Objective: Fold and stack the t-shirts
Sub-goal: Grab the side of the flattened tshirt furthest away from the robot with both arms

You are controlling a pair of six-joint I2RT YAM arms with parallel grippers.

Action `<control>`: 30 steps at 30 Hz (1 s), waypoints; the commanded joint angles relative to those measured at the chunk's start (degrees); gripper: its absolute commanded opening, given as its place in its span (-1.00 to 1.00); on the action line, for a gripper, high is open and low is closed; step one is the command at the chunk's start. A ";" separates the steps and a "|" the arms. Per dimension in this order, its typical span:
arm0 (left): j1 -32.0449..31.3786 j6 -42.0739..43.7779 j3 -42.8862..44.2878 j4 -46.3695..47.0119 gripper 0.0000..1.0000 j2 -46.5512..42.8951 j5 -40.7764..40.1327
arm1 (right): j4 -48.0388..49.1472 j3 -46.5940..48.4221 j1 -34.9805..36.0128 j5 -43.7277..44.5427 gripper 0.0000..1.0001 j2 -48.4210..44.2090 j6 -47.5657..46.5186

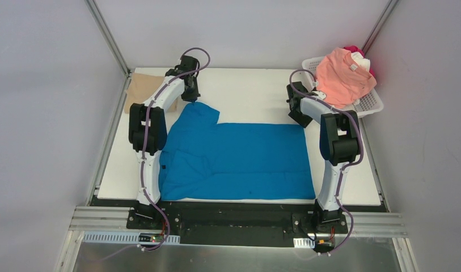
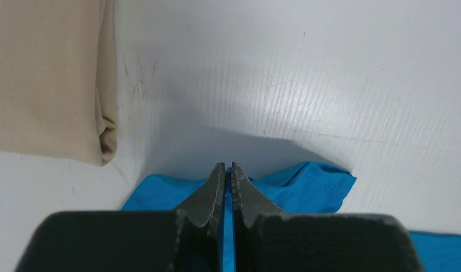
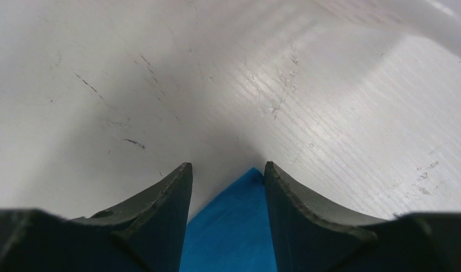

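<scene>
The white tabletop (image 1: pixel 250 90) lies bare across the upper middle of the frame, open between the left arm (image 1: pixel 151 127) and the right arm (image 1: pixel 337 141). A spread bright blue t-shirt (image 1: pixel 239 161) covers the centre. A folded tan t-shirt (image 1: pixel 140 88) takes the upper left corner. A white plastic lattice basket (image 1: pixel 372 105), heaped with a salmon-pink shirt (image 1: pixel 341 76), crowds the upper right.

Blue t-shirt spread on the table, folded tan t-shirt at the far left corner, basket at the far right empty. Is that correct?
Not empty: the top external view shows the basket holding a salmon-pink t-shirt. The blue t-shirt and tan t-shirt are as you say.
</scene>
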 commanded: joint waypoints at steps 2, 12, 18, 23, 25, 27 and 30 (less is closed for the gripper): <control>-1.08 -1.72 -3.79 1.03 -1.00 -6.94 -0.52 | -3.99 -1.61 0.03 0.82 0.03 -2.31 1.12; -1.84 -3.19 -11.95 3.22 -1.00 -13.42 -2.39 | -3.60 -3.90 0.67 0.90 -0.44 -4.12 1.23; -1.97 -3.87 -16.68 4.07 -1.00 -17.95 -2.13 | -2.90 -3.42 1.54 1.60 -0.85 -6.58 -0.67; -2.94 -4.95 -23.17 5.44 -1.00 -23.65 -2.44 | -1.87 -6.21 3.08 2.65 -1.00 -11.28 -2.47; -3.70 -5.58 -26.69 6.08 -1.00 -26.59 -3.22 | -1.69 -7.90 3.94 3.19 -1.00 -13.54 -3.28; -4.45 -6.24 -30.90 6.66 -1.00 -29.69 -4.03 | -1.83 -9.70 4.82 4.14 -1.00 -15.66 -3.94; -5.72 -7.90 -36.81 7.15 -1.00 -35.25 -5.80 | -2.30 -12.99 6.16 5.54 -1.00 -18.97 -4.31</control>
